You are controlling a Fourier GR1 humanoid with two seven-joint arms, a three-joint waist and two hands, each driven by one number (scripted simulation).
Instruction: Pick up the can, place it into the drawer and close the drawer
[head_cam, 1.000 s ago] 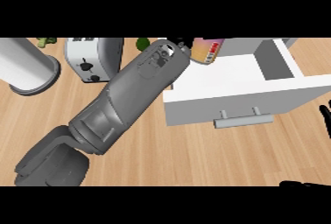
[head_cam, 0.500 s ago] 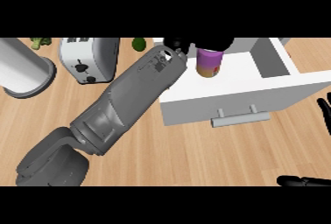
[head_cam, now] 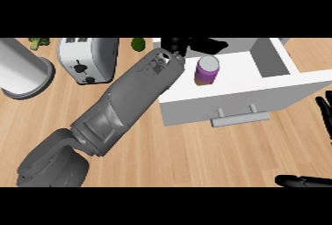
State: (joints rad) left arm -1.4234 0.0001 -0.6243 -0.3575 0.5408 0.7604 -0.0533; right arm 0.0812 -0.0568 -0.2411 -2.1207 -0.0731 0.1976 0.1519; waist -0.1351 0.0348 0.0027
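The can (head_cam: 207, 71), purple with a pale lid, stands upright inside the open white drawer (head_cam: 227, 100), near its front, left of the middle. My left forearm runs from the lower left up to the drawer's back edge. My left hand (head_cam: 194, 44) sits just behind and above the can, its fingers (head_cam: 216, 44) stretched out to the right and apart from the lid. The drawer's front carries a grey handle (head_cam: 240, 117) facing me. My right hand (head_cam: 324, 110) rests open at the right edge, with its thumb (head_cam: 303, 181) showing low down.
A white toaster (head_cam: 88, 59) stands left of my left forearm. A tall grey cylinder (head_cam: 23, 70) is at the far left. A green fruit (head_cam: 138, 44) and a bit of broccoli (head_cam: 39, 42) lie at the back. Bare wooden counter (head_cam: 194, 154) lies in front of the drawer.
The left hand carried the can into the drawer, set it down and let go. The right hand stayed at the right edge.
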